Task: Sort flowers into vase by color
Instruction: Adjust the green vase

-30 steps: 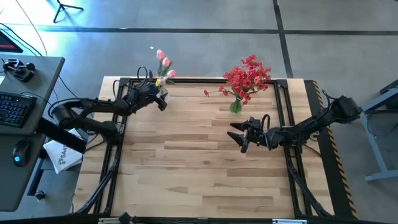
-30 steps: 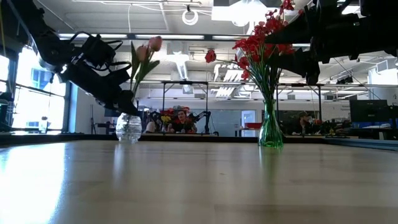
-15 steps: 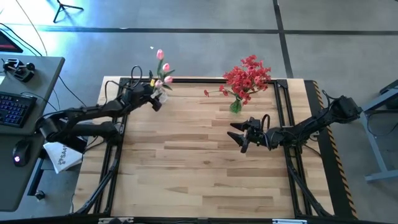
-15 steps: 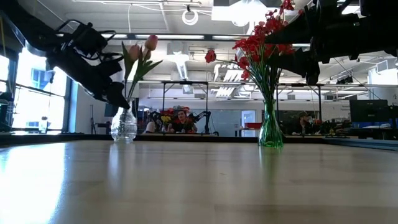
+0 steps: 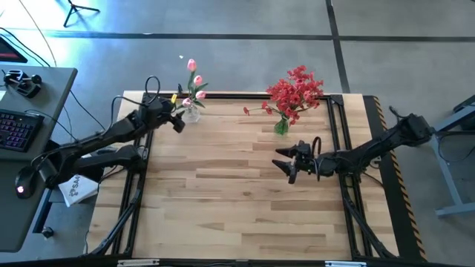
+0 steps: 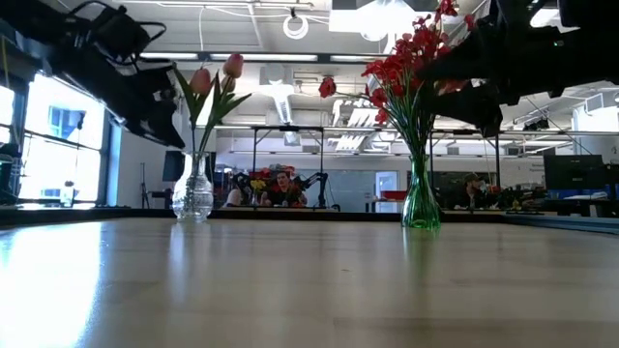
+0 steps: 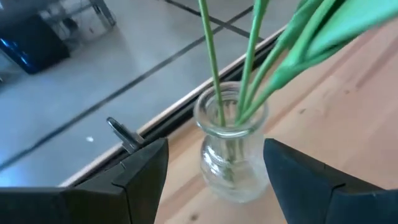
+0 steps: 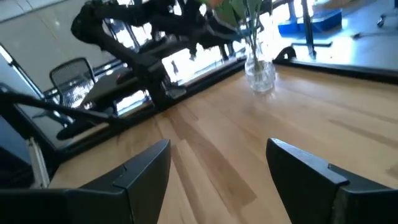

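Low view, from where I stand at the table's near edge: a long bare run of wooden table comes first, then the two vases stand at the far side. The clear glass vase holds the pink tulip buds, stems upright. The green vase carries the bushy red flowers, also upright, well apart from the pink ones.

From above, the right gripper hovers mid-table, fingers spread with nothing between them, just short of the green vase. Farther back, the left gripper hangs just beside the clear vase, on the side towards its own arm; its wrist camera shows the two fingers parted wide, the vase standing between and beyond them, untouched, stems rising straight up across the gap.

I see no loose stems on the wood, so the sorting looks done. The left arm is the nearer to the pink stems, and it seems it need only draw away without brushing that light vase.
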{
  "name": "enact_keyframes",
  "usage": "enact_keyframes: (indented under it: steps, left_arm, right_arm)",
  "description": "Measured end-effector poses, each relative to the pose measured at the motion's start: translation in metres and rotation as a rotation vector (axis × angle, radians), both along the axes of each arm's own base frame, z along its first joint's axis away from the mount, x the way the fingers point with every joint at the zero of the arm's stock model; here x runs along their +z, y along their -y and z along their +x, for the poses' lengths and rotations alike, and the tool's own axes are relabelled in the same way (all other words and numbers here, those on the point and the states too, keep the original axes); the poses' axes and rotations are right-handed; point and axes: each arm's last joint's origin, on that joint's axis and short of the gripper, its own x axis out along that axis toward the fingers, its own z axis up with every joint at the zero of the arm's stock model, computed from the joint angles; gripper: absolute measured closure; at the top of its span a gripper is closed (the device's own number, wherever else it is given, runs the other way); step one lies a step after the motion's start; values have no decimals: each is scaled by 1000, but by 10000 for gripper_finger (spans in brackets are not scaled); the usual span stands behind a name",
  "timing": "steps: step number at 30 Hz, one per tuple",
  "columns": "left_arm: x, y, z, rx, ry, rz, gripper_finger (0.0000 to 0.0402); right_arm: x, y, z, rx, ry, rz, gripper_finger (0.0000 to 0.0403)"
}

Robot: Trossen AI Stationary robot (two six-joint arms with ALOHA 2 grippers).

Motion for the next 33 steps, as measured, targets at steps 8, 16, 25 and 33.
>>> enact_keyframes:
  steps: [8, 16, 25, 33]
  left_arm:
    - [50, 30, 11, -166, 186, -114, 151]
    - [56, 83, 24, -411, 328, -365, 151]
    - [42, 136, 26, -442, 237, -433, 152]
    - [25, 168, 34, -450, 152, -378, 152]
  right_arm:
    - [-7, 8, -24, -53, -213, 38, 144]
    - [-26, 23, -28, -275, -417, -162, 144]
    - [-42, 68, -13, -514, -494, -174, 144]
    - [-40, 109, -3, -530, -418, -180, 144]
